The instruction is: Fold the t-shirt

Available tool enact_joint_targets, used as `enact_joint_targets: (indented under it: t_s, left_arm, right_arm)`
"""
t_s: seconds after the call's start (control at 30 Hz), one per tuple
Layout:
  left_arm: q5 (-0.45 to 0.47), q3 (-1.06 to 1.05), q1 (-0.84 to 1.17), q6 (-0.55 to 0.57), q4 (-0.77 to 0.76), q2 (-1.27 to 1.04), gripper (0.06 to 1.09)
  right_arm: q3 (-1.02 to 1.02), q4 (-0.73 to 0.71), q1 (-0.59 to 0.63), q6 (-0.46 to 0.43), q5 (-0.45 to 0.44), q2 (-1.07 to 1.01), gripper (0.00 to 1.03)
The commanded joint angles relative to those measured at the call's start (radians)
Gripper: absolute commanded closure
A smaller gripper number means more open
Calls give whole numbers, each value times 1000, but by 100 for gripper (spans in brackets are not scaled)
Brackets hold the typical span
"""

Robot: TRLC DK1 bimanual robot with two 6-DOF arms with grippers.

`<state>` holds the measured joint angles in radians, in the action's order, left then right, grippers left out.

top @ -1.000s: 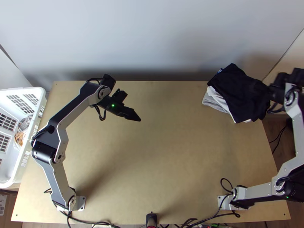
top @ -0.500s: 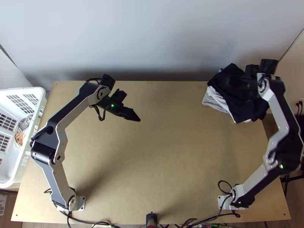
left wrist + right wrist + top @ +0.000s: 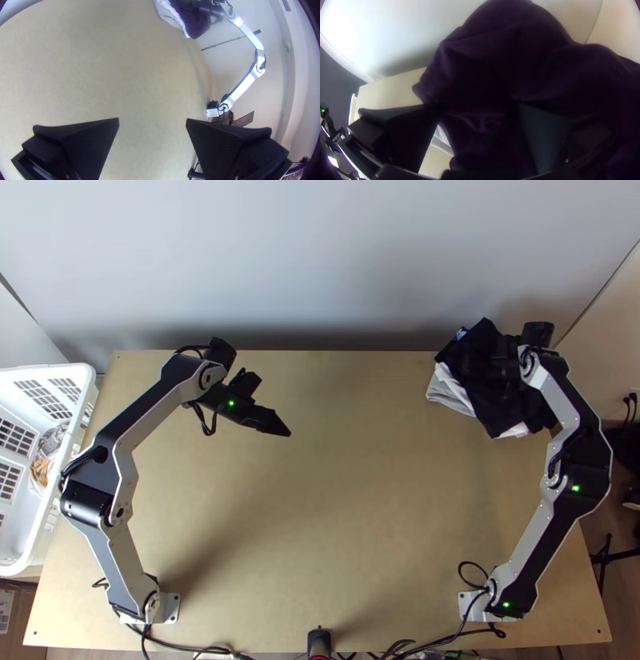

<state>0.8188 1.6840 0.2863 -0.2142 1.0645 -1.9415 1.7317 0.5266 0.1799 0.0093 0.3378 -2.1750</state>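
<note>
My right gripper [image 3: 484,370] is at the dark cloth [image 3: 500,408] on top of a stack of folded garments at the table's back right. In the right wrist view my right gripper [image 3: 478,105] stands open, its fingers apart against the bunched dark cloth [image 3: 506,66]. White and grey cloth [image 3: 450,390] lies under the dark one. Over the table's back left my left gripper [image 3: 289,434] hangs with no cloth near; in the left wrist view this gripper [image 3: 152,120] is open over bare wood.
A white basket [image 3: 40,548] with some cloth in it stands beyond the table's left edge. The wooden table [image 3: 344,500] stretches between the arms. A pale wall [image 3: 320,260] rises behind it, and cables run along the near edge.
My right arm has swung left from beyond the table's right edge to above the stack, and the dark cloth has shifted slightly. My left arm has moved a little to the left.
</note>
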Motion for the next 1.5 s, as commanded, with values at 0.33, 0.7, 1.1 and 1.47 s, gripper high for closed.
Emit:
enact_joint_targets:
  t_s: [0.33,0.7,1.1,1.47]
  left_arm:
    - [0,-12,13,-1,-1,0,10]
    - [0,-37,4,-4,-5,10,10]
    - [0,-50,1,-10,-6,21,10]
    - [-6,-115,-9,-30,-12,59,10]
  right_arm:
    - [224,124,3,32,-10,170,4]
    - [264,127,87,120,-112,104,4]
    - [207,188,87,166,-183,-34,5]
    - [170,162,125,96,-281,-140,5]
